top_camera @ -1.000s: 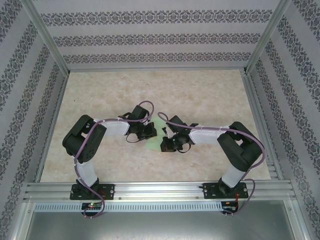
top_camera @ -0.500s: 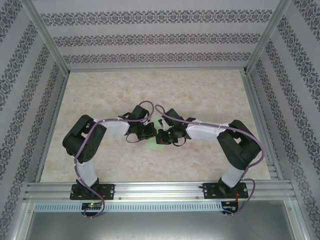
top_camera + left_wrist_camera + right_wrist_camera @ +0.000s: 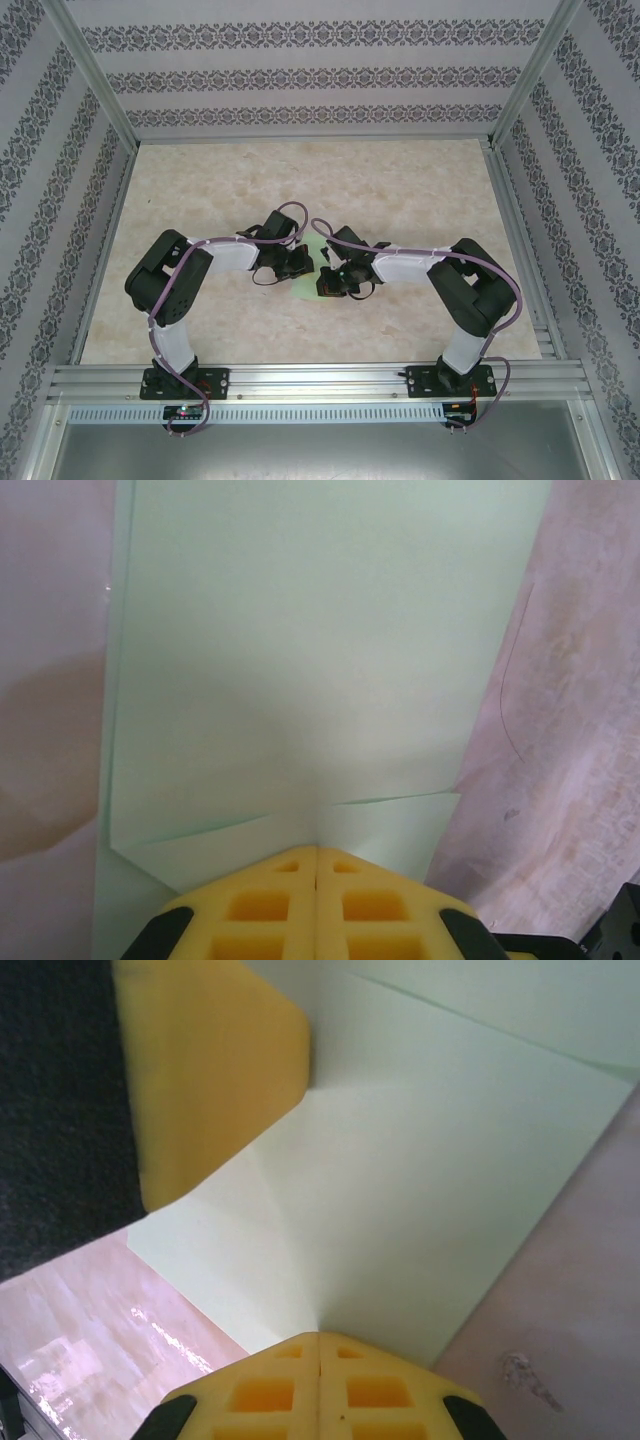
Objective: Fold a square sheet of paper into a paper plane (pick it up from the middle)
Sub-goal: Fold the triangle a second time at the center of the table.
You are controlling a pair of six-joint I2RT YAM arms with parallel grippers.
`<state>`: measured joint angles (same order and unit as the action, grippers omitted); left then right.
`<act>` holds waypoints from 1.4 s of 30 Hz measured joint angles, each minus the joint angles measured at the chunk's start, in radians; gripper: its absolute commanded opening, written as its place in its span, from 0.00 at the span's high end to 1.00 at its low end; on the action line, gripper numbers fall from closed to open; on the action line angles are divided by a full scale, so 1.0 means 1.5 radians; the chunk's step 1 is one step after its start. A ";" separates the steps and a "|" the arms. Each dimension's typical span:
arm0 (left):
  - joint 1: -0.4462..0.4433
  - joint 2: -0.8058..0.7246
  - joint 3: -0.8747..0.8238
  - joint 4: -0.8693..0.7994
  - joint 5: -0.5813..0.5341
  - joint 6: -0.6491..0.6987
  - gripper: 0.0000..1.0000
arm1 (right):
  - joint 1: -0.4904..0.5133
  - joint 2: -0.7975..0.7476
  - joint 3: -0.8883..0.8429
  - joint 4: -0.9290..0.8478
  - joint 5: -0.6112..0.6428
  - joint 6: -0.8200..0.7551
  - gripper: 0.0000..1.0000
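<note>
The square sheet of paper [image 3: 320,660] lies partly folded on the table, pale mint green, with two flaps meeting at a centre line. My left gripper [image 3: 317,848] is shut, its tip resting on the paper where the flaps meet. My right gripper [image 3: 319,1335] is also shut, with its tip down on the paper [image 3: 430,1170], and a faint crease runs away from it. A yellow finger [image 3: 210,1070] of the left gripper lies on the paper just across from it. From above, both grippers [image 3: 305,262] [image 3: 328,280] meet over the paper [image 3: 308,291] at mid-table.
The marble-patterned table [image 3: 400,190] is fenced by patterned walls and an aluminium frame [image 3: 300,380] at the near edge. Purple cables [image 3: 290,210] loop over both wrists. Open table lies behind and to both sides of the arms.
My right gripper has moved left, close to the left gripper over the paper, then shifted slightly toward the near side. The left arm has stayed put.
</note>
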<state>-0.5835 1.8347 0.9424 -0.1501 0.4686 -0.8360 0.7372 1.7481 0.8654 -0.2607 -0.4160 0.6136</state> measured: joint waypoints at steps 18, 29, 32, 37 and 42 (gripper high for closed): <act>-0.037 -0.058 -0.055 0.006 0.014 -0.021 1.00 | 0.000 0.001 0.000 0.000 -0.001 0.034 1.00; -0.036 -0.046 -0.055 0.021 0.024 -0.031 1.00 | -0.003 0.003 0.001 -0.001 -0.006 0.050 1.00; -0.036 -0.042 -0.055 0.023 0.023 -0.030 1.00 | -0.005 0.004 0.001 -0.001 -0.008 0.052 1.00; -0.036 -0.031 -0.055 0.031 0.013 -0.030 1.00 | -0.004 0.005 0.000 0.000 -0.010 0.049 1.00; -0.036 -0.031 -0.055 0.031 0.011 -0.027 1.00 | -0.004 0.004 -0.003 0.002 -0.010 0.049 1.00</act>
<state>-0.6369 1.7889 0.8597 -0.1040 0.4854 -0.8768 0.7307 1.7535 0.8604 -0.2573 -0.4305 0.6865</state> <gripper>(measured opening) 0.053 0.047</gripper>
